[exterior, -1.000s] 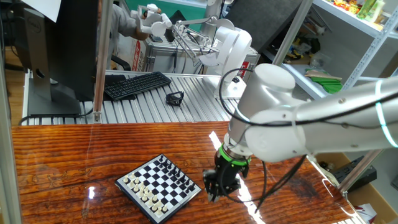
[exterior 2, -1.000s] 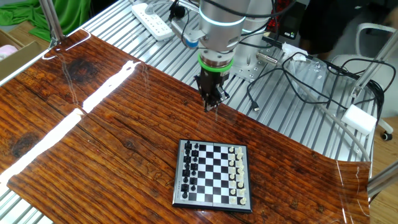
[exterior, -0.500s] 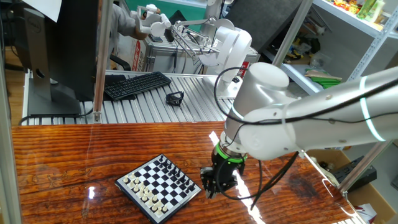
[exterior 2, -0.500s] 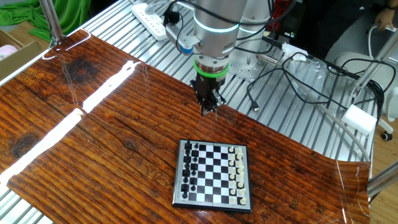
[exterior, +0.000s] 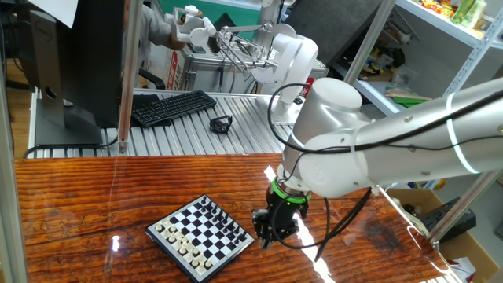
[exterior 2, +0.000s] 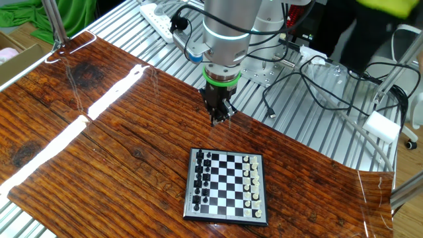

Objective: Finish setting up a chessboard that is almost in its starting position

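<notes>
In one fixed view, the small black-and-white chessboard with dark rim (exterior: 200, 238) lies near on the reddish wooden table (exterior: 78, 196); the black two-finger gripper (exterior: 262, 242), jaws closed and empty, hangs just right of it.

In the other fixed view, the gripper (exterior 2: 215, 121) points down beyond the board's (exterior 2: 227, 184) far edge, apart from it.

One fixed view is looking down across the wooden table (exterior: 94, 196) from high up, probably facing the arm's side. The other fixed view is looking down steeply from high up. Both are taking in the chessboard (exterior: 200, 236) and the gripper (exterior 2: 216, 120).
</notes>
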Robot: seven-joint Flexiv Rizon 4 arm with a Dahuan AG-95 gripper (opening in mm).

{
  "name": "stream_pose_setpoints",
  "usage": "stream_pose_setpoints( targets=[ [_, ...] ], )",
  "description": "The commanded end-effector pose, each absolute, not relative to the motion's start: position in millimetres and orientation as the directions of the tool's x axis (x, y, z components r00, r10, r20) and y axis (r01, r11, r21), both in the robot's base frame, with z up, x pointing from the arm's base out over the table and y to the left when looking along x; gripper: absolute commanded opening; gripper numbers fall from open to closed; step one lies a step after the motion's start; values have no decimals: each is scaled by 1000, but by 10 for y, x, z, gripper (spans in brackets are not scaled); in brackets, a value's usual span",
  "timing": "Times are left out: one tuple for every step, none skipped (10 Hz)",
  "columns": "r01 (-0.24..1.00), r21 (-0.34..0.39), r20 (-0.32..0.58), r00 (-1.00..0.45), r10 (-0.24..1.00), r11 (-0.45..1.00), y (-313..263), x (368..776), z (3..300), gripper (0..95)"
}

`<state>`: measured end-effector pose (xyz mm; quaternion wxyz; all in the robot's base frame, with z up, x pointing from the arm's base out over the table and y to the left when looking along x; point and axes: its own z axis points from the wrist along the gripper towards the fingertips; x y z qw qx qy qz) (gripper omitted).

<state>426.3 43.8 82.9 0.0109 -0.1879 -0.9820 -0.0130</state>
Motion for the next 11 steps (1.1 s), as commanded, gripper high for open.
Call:
stream_pose_setpoints(
  targets=[
    [357, 39, 23, -934, 356, 933, 441, 4259, 835, 0],
    [351, 44, 13, -936, 351, 935, 441, 4259, 835, 0],
    [349, 46, 6, -937, 350, 936, 441, 4259, 835, 0],
    [349, 41, 9, -937, 349, 936, 441, 4259, 835, 0],
    [347, 37, 19, -938, 346, 937, 441, 4259, 835, 0],
    [342, 41, 16, -940, 341, 939, 441, 4259, 835, 0],
    [331, 43, 13, -944, 331, 943, 441, 4259, 835, 0],
    [320, 48, 14, -947, 320, 946, 441, 4259, 835, 0],
    [307, 49, 12, -952, 306, 951, 441, 4259, 835, 0],
    [297, 42, 6, -955, 297, 954, 441, 4259, 835, 0],
    [275, 21, -6, -961, 275, 961, 441, 4259, 835, 0]
  ],
)
